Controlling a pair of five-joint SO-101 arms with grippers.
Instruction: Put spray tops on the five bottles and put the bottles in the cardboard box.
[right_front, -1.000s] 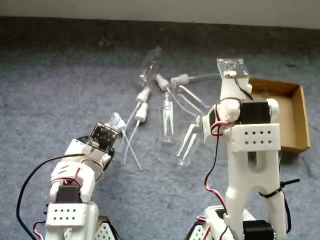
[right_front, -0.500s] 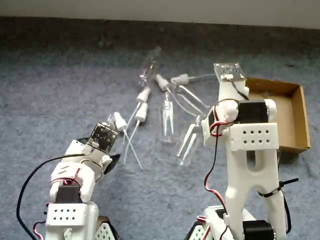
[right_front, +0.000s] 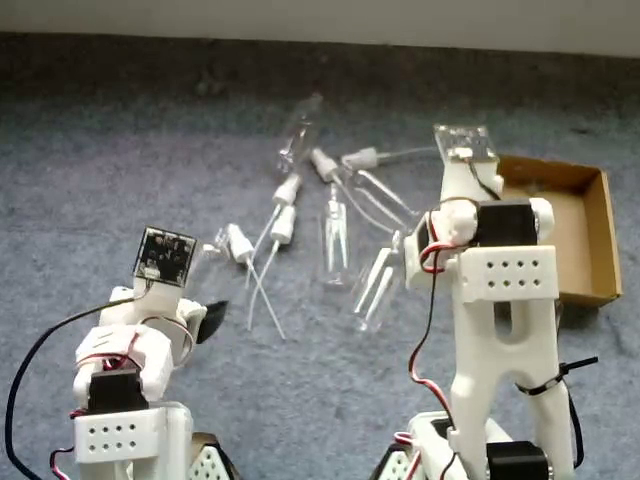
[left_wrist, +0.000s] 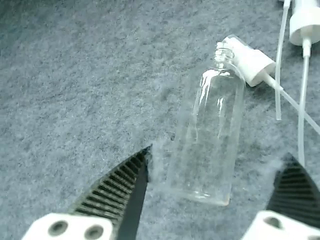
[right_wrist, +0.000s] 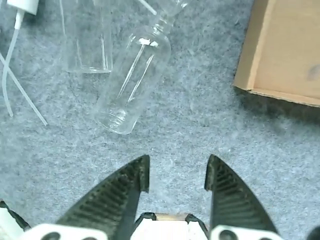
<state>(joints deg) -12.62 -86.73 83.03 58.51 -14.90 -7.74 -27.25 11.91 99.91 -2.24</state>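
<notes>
The cardboard box (right_front: 575, 235) lies near the right gripper (right_wrist: 177, 162), which hangs open; a clear bottle (right_wrist: 132, 82) lies just ahead of its tips. The left gripper (left_wrist: 217, 160) is spread wide, a second bottle (left_wrist: 210, 135) lying between its jaws; a spray top (left_wrist: 250, 62) rests against that bottle's neck.

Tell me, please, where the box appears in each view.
High view: box at the right edge, beside the right arm.
Right wrist view: box corner beyond the right gripper, across from the tilted bottle.
Left wrist view: faces the other bottle on the carpet.
Shared landmark: the tilted bottle, lying left of the box in the high view.
</notes>
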